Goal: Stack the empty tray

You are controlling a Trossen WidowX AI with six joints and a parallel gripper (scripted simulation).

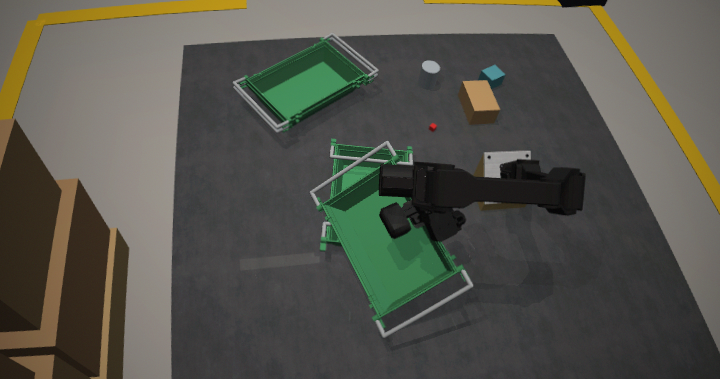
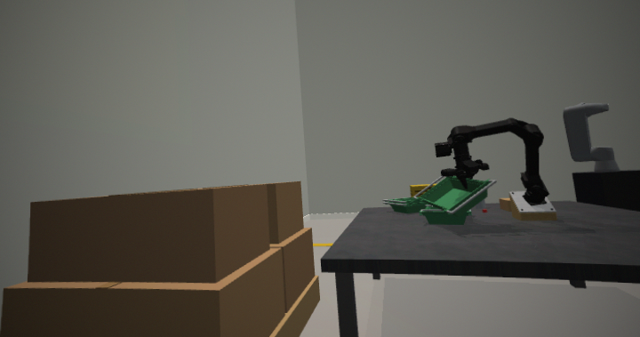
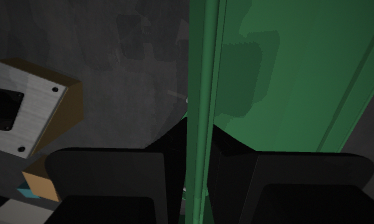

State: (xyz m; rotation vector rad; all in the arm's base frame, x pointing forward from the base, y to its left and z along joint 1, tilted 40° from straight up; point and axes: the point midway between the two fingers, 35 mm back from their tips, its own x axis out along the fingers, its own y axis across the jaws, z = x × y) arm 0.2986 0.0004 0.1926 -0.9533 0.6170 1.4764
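Note:
My gripper (image 1: 434, 225) (image 2: 461, 183) (image 3: 194, 122) is shut on the long side wall of the empty green tray (image 1: 398, 270) (image 2: 448, 196) (image 3: 299, 70). It holds this tray in the air over the loaded green tray (image 1: 370, 153) (image 2: 444, 219), turned askew to it and tilted. The held tray's white wire bars (image 1: 347, 168) stick out past its ends. Only the loaded tray's far end, a white bar (image 1: 352, 159) there and a near-left corner (image 1: 325, 235) show. The small blocks are hidden under the held tray.
A third green tray (image 1: 305, 81) (image 2: 403, 205) lies at the back left. A grey cylinder (image 1: 430, 73), a teal cube (image 1: 492, 75), a tan box (image 1: 478, 101) and a loose red block (image 1: 432, 126) lie at the back right. The arm's base (image 1: 504, 162) (image 3: 19, 110) stands to the right. Cardboard boxes (image 1: 50, 255) stand off the table.

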